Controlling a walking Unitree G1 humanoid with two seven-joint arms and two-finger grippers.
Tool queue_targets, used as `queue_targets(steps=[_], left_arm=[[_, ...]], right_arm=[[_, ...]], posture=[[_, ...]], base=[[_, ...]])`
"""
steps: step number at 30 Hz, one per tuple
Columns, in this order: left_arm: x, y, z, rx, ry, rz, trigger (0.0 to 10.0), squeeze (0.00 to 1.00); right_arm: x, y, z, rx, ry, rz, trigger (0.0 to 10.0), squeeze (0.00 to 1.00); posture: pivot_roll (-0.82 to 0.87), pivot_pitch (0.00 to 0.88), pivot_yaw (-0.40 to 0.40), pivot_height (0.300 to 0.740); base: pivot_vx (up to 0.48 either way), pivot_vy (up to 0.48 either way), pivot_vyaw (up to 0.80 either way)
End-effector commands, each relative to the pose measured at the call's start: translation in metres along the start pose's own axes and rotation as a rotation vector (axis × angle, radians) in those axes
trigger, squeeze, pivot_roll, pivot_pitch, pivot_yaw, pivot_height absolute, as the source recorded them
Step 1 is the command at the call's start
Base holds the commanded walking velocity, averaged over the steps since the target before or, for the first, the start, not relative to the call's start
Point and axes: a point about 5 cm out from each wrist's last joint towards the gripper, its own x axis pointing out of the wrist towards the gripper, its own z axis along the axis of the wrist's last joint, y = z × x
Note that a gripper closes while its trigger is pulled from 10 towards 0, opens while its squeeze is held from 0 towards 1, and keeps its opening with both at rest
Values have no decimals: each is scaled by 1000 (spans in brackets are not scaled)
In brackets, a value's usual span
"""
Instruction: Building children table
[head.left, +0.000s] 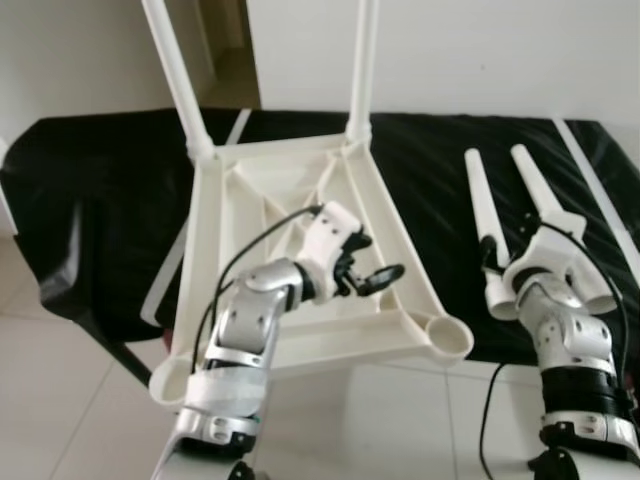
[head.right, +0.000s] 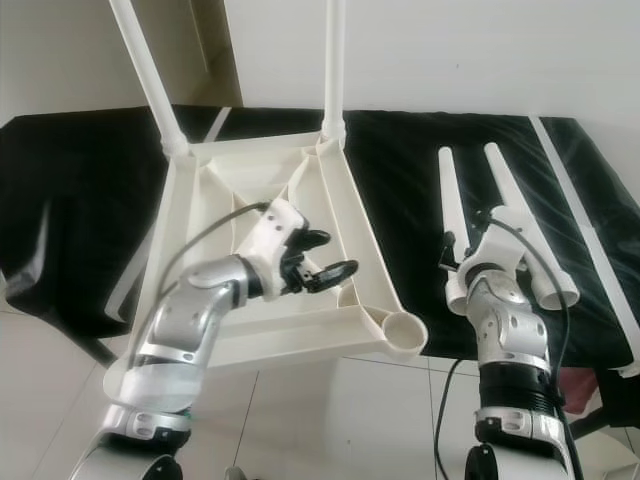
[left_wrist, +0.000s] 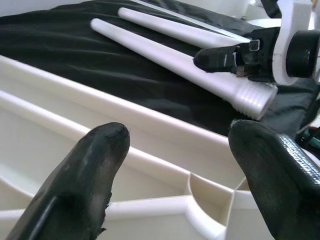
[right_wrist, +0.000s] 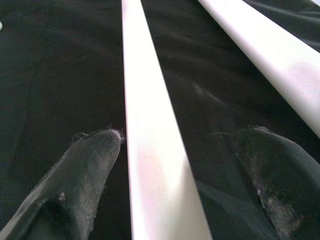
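Two legs (head.left: 185, 80) already stand up from the upside-down white table top (head.left: 300, 270), which lies on a black cloth (head.left: 100, 200). Two more loose legs (head.left: 480, 215) lie side by side on the cloth, to the right of the table top. The step now looks like picking up the third leg. The right gripper (right_wrist: 170, 150) sits low over the nearer loose leg, fingers wide apart, one on each side — not squeezing yet. The left gripper (head.left: 372, 277) hovers over the table top's frame near the empty corner socket (head.left: 447, 338), fingers apart, holding nothing. Next, I think, the right fingers must close on the leg, lift it, and carry its ridged end to that socket.
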Motion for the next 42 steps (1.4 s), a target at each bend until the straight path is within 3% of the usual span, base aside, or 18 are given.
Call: queue_targets(steps=[1, 10, 18, 24, 28, 38, 39, 40, 41, 42], left_arm=[[-2, -3, -3, -16, 11, 7, 10000, 0], [-9, -12, -12, -23, 49, 20, 10000, 0], [-15, -19, -16, -48, 65, 19, 10000, 0], [-19, -22, -19, -67, 78, 32, 10000, 0], [-22, -24, -18, -76, 79, 40, 10000, 0], [-21, -24, -17, -88, 75, 50, 10000, 0], [-20, -24, -16, -93, 75, 52, 10000, 0], [-20, -24, -15, -95, 74, 53, 10000, 0], [-20, -24, -15, -95, 74, 53, 10000, 0], [-20, -24, -15, -95, 74, 53, 10000, 0]], right_arm=[[3, 3, -6, 11, 53, 7, 10000, 0], [14, 9, 3, 49, 157, 64, 10000, 0], [22, 4, 19, 49, 201, 66, 10000, 0], [27, 2, 13, 47, 341, 41, 10000, 0], [26, 4, 4, 123, 462, 41, 10000, 0], [26, 4, -1, 116, 545, 85, 10000, 0], [25, 3, -3, 145, 573, 84, 7333, 0], [26, 3, -4, 161, 578, 86, 5882, 0], [25, 2, -5, 149, 583, 84, 2902, 0], [25, 2, -5, 149, 583, 84, 2902, 0]], posture=[[0, 44, 17, 740], [23, 96, 1, 740], [35, 123, -9, 740], [46, 138, -18, 740], [45, 138, -23, 740], [36, 141, -26, 740], [35, 141, -26, 740], [33, 143, -27, 740], [33, 143, -27, 740], [33, 143, -27, 740]], base=[[0, 0, 0], [0, 0, 0], [0, 0, 0], [0, 0, 0], [0, 0, 0], [0, 0, 0], [0, 0, 0], [0, 0, 0], [0, 0, 0], [0, 0, 0]])
